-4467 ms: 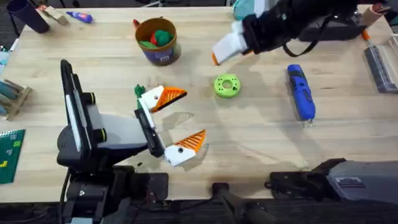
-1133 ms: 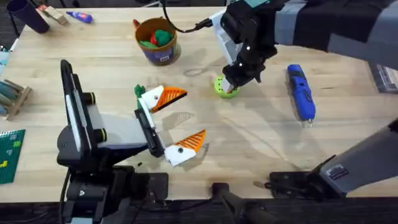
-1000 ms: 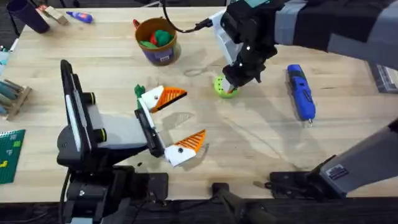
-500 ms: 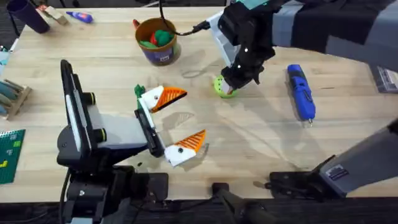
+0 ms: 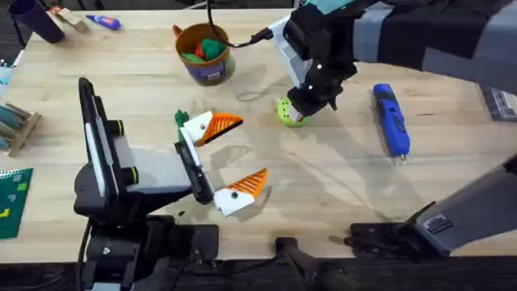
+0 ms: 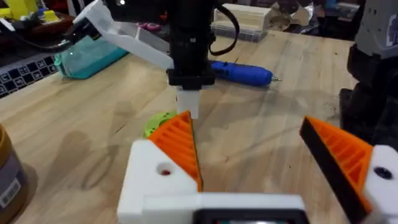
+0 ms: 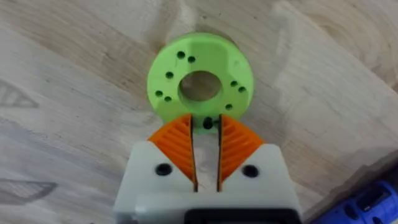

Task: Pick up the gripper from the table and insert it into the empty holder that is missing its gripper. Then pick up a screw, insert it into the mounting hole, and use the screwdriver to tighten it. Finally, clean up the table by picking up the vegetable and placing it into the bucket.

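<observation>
My right gripper (image 5: 297,109) reaches across to the green disc (image 5: 292,111). Its orange fingers stand almost together at the disc's (image 7: 200,78) rim, and my right gripper (image 7: 205,121) is closing on a small dark screw (image 7: 208,123). My left gripper (image 5: 253,147) is open near the table's front. Its far finger is the orange gripper (image 5: 222,124), seated in the white holder (image 5: 194,128), whose mounting hole (image 6: 165,171) faces the left wrist camera. A small green vegetable piece (image 5: 181,118) lies beside it. The blue screwdriver (image 5: 391,120) lies to the right. The bucket (image 5: 203,52) holds green and red pieces.
A dark cup (image 5: 36,18) and a blue marker (image 5: 103,22) are at the back left. A wooden block (image 5: 16,125) and a green studded plate (image 5: 14,198) sit at the left edge. A clear box (image 5: 497,85) is at the right edge.
The right arm came down from the back right onto the green disc, and in the last second it edged slightly left. The left arm has not moved.
</observation>
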{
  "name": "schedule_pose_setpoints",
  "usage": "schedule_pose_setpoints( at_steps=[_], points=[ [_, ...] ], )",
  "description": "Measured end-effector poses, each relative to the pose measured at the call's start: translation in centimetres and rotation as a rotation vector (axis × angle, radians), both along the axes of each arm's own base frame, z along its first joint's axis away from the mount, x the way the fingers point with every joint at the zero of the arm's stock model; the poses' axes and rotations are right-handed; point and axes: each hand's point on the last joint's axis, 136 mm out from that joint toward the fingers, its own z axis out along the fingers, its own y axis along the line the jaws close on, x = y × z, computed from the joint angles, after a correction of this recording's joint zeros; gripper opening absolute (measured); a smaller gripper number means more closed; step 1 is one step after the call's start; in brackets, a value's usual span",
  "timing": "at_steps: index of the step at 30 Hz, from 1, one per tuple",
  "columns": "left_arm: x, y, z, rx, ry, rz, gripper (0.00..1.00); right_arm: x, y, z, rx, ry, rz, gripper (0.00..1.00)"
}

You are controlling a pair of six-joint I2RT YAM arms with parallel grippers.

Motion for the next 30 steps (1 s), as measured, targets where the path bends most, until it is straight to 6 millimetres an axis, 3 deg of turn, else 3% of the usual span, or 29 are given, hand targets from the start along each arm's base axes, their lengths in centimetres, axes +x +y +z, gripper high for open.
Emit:
schedule_pose_setpoints(
  at_steps=[18, 22, 30],
  points=[
    [0.0, 0.0, 0.0, 0.0, 0.0, 0.0, 0.986, 0.61, -0.08, 0.04, -0.009, -0.029, -0.002, 0.098],
    [0.0, 0.0, 0.01, 0.0, 0.0, 0.0, 0.986, 0.66, -0.1, 0.04, -0.01, -0.031, -0.001, 0.01],
    [0.0, 0.0, 0.0, 0.0, 0.0, 0.0, 0.986, 0.7, -0.09, 0.04, -0.01, -0.033, -0.003, 0.005]
  ],
)
